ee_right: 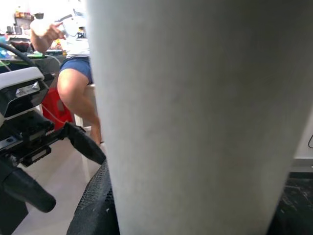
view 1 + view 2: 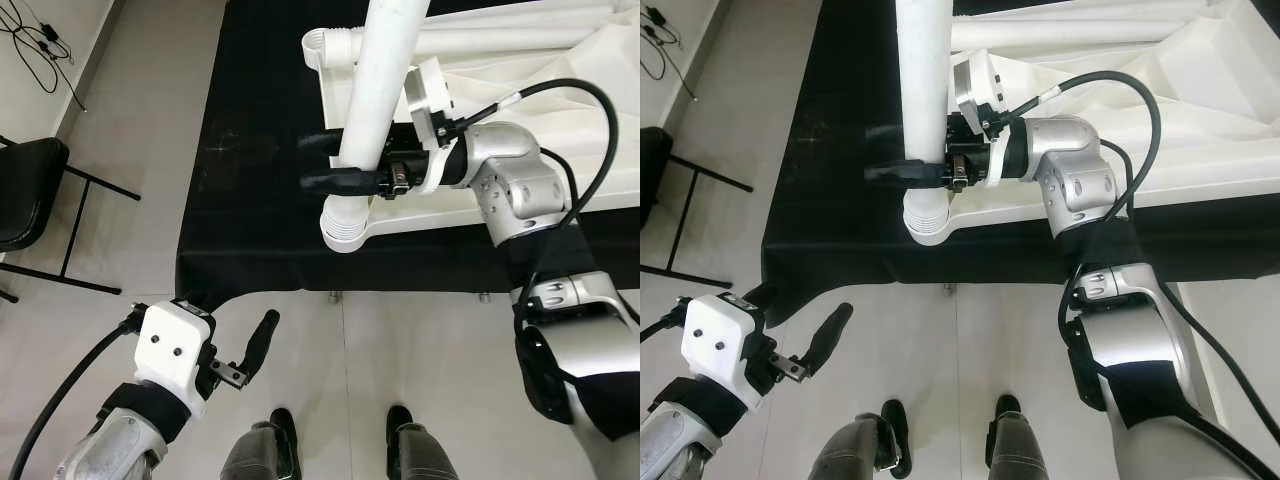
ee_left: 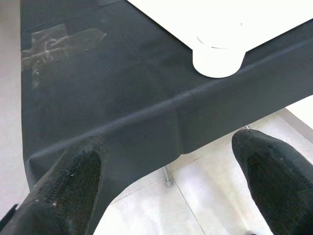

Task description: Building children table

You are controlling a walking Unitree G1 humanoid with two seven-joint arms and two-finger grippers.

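An upside-down white table top (image 2: 560,140) lies on a table covered in black cloth (image 2: 250,200). At its near corner a white table leg (image 2: 380,80) stands upright in a ribbed corner socket (image 2: 345,225). My right gripper (image 2: 318,162) is shut on this leg just above the socket, one black finger on each side. The leg (image 1: 195,117) is seen close up in the right wrist view. My left gripper (image 2: 255,350) hangs open low in front of the table's near edge, its fingers (image 3: 63,191) spread with nothing between them, facing the socket (image 3: 217,61).
More white legs (image 2: 500,40) lie across the table top at the back. A black folding chair (image 2: 30,190) stands on the left, with cables (image 2: 40,40) on the floor beyond it. A tape patch (image 3: 58,44) marks the cloth. A person (image 1: 73,73) sits in the background.
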